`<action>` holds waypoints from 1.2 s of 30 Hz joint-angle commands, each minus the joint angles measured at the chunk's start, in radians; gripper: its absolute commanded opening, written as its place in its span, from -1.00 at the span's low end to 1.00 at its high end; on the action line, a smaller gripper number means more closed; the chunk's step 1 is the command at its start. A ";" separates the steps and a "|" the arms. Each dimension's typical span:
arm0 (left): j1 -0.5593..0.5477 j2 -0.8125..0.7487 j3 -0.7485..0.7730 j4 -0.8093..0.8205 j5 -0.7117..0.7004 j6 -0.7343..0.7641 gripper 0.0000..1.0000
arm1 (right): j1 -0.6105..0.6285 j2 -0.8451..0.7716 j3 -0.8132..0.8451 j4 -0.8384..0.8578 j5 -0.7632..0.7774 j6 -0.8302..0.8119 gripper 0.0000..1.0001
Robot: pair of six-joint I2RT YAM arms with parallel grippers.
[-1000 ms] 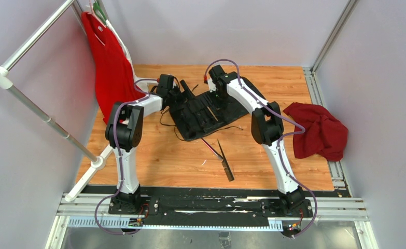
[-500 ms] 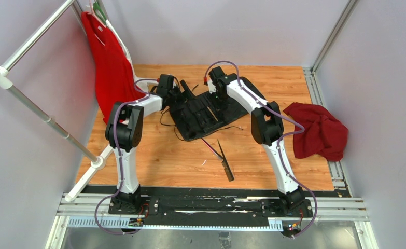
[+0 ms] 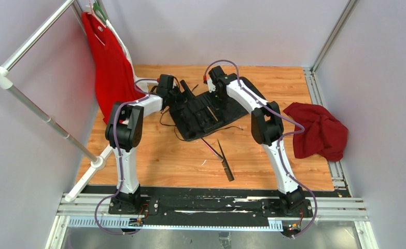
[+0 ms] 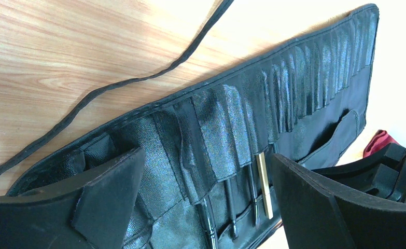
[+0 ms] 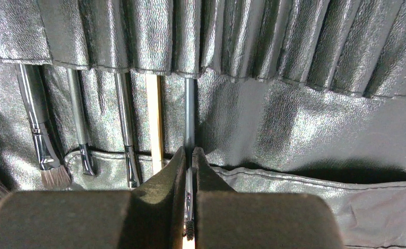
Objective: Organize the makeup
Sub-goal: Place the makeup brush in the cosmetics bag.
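The black slotted roll (image 3: pixel 206 111) lies open on the wooden table. Several makeup brushes sit in its slots: black ones (image 5: pixel 81 129) and a tan one (image 5: pixel 154 124), with the same tan brush (image 4: pixel 263 181) showing in the left wrist view. My right gripper (image 5: pixel 189 153) is shut on a thin grey brush (image 5: pixel 189 114) whose shaft runs up into a slot; its spiral tip shows between the fingers. My left gripper (image 4: pixel 208 161) stands open over the roll's left end (image 4: pixel 294 88), holding nothing. A loose brush and a black pointed-tail comb lie on the table in front of the roll.
A dark red cloth (image 3: pixel 320 129) lies bunched at the right edge. A red garment (image 3: pixel 110 62) hangs on a white rack (image 3: pixel 35 104) at the left. The roll's black cords (image 4: pixel 128 83) trail across the wood.
The right wrist has edged very slightly to the left over the roll. Nothing else has visibly moved.
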 commanded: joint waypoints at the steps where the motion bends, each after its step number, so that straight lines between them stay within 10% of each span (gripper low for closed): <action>1: 0.015 0.013 -0.037 -0.114 -0.029 0.025 0.96 | -0.013 0.019 0.014 0.031 -0.002 0.008 -0.99; 26: 0.015 0.013 -0.043 -0.116 -0.030 0.031 0.96 | -0.014 0.079 0.089 0.099 -0.002 -0.003 -0.97; 36: 0.016 0.014 -0.036 -0.120 -0.032 0.031 0.96 | -0.019 -0.002 -0.003 0.136 0.027 -0.009 -0.32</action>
